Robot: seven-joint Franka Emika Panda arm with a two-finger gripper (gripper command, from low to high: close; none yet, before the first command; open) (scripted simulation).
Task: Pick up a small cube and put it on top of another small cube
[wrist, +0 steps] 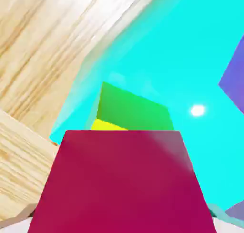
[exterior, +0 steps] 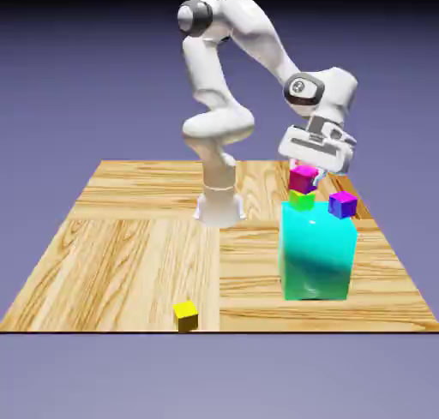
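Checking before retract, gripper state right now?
Gripper: jaws either side of the magenta cube, which sits over the green one; can't tell whether clamped or just opened.

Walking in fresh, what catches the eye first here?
Probably the big cyan block, bright on the pale wooden table at the exterior view's right. Then the white arm arching above it, its hand over a magenta cube sitting on a lime-green one.
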